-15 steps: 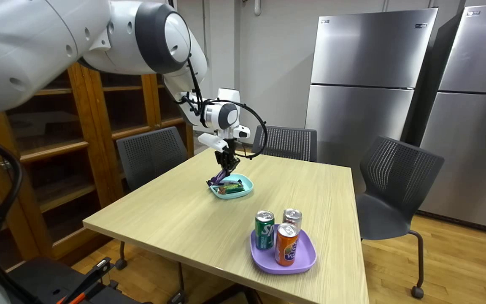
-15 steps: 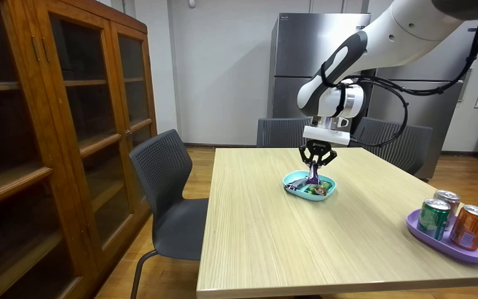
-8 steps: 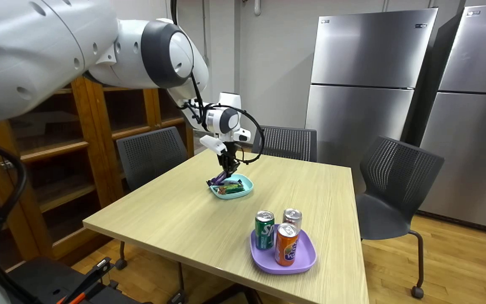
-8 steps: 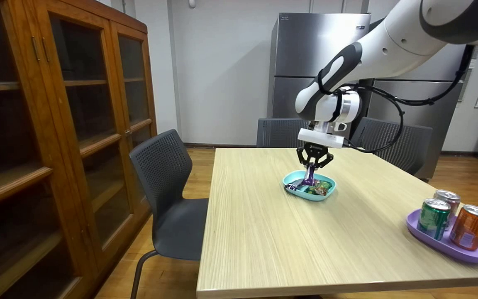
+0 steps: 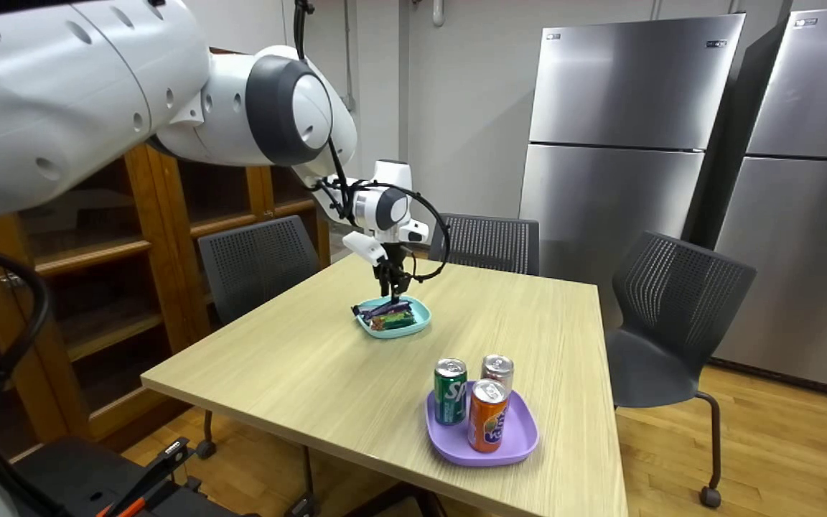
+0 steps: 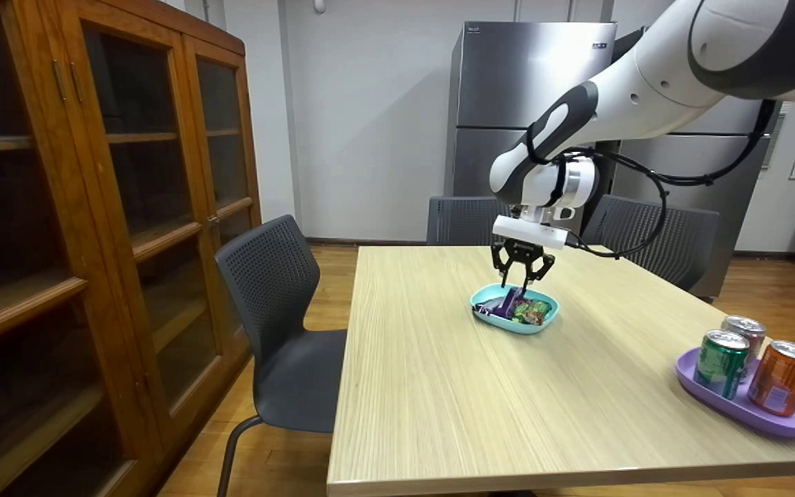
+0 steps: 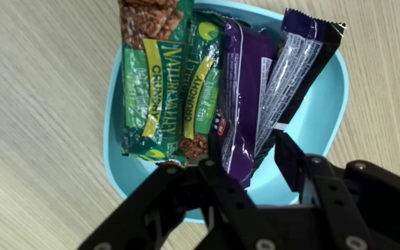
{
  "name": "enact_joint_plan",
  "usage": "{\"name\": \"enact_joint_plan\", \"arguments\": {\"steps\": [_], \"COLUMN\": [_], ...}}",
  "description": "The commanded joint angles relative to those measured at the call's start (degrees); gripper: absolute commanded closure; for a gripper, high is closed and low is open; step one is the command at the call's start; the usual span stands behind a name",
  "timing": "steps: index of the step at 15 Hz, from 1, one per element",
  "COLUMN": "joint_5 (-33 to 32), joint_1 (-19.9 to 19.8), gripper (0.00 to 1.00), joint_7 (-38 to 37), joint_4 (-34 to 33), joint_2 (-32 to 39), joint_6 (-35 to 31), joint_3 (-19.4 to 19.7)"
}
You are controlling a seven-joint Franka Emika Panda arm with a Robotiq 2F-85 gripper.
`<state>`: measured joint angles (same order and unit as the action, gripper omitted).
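My gripper [image 7: 248, 142] is open and empty just above the turquoise tray [image 7: 325, 97]. In the wrist view its fingers stand on either side of the lower end of a purple-wrapped bar [image 7: 247, 90]. The bar lies in the tray; whether a finger touches it I cannot tell. Left of it are a larger green granola bar [image 7: 151, 93] and a narrower green bar [image 7: 205, 83]. Right of it a dark bar [image 7: 286, 80] with a pale text panel leans over the rim. In both exterior views the gripper [image 5: 390, 296] [image 6: 515, 285] points down over the tray [image 5: 422, 316] [image 6: 553, 306].
A purple tray [image 5: 525, 434] on the wooden table [image 5: 298, 373] holds a green can [image 5: 450, 393], an orange can [image 5: 488, 418] and a silvery-pink can [image 5: 497, 368]. Grey chairs [image 6: 287, 297] stand round the table. A wooden cabinet [image 6: 163, 138] and steel refrigerators [image 5: 618, 143] are behind.
The arm has lowered slightly toward the tray. The gripper has opened and let go of the purple bar, which was tilted in its fingers and now lies among the other bars.
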<state>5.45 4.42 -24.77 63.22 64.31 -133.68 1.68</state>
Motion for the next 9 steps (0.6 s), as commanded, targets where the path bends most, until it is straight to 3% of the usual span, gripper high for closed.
{"name": "enact_joint_plan", "arguments": {"steps": [1, 4, 9], "joint_5": [0.6, 0.4, 0.4], "joint_1": [0.4, 0.2, -0.9], "gripper": [0.22, 0.01, 0.00], "joint_7": [-0.9, -0.3, 3.0], "joint_4": [-2.8, -2.1, 1.2], "joint_2": [0.7, -0.3, -3.5], "joint_6": [2.2, 2.5, 3.7], "joint_3": [0.6, 0.6, -0.1]}}
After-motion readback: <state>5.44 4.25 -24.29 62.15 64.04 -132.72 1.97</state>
